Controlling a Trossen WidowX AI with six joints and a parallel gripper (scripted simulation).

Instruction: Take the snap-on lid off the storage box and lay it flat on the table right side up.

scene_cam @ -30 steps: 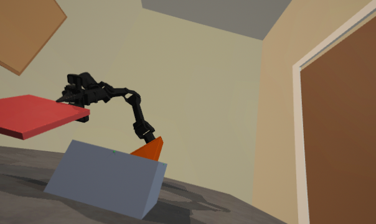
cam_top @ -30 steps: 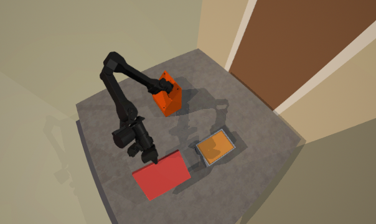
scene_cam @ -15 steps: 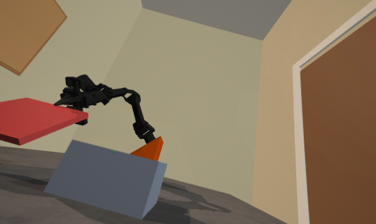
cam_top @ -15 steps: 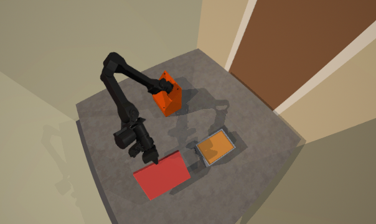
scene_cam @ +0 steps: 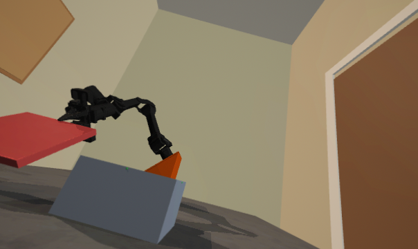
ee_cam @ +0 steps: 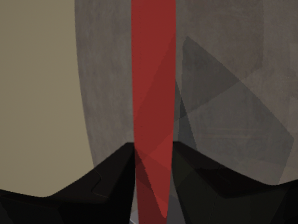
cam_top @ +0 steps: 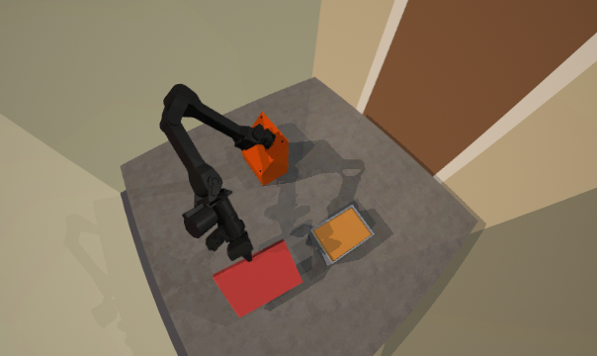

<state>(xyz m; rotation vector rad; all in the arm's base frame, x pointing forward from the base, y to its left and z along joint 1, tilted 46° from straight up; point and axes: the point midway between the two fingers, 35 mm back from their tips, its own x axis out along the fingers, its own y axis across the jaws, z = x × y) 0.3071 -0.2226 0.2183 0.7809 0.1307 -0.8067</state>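
The red lid (cam_top: 259,282) (scene_cam: 32,138) (ee_cam: 154,75) is in the air, clear of the box, with its smooth flat face upward and sloping down away from my gripper. My gripper (cam_top: 249,257) (scene_cam: 59,120) (ee_cam: 152,149) is shut on one edge of the lid; in the wrist view the lid shows edge-on as a red strip between the two black fingers. The grey storage box (cam_top: 321,252) (scene_cam: 115,200) stands open on the table (cam_top: 407,198) (scene_cam: 8,225), and its orange inside shows in the top view. The lid's underside is hidden.
The orange base mount (cam_top: 280,160) (scene_cam: 175,167) of the arm stands on the table behind the box. The table's left edge (cam_top: 145,264) runs beside the arm and lid. A brown panel (scene_cam: 25,34) shows at the upper left of the exterior view.
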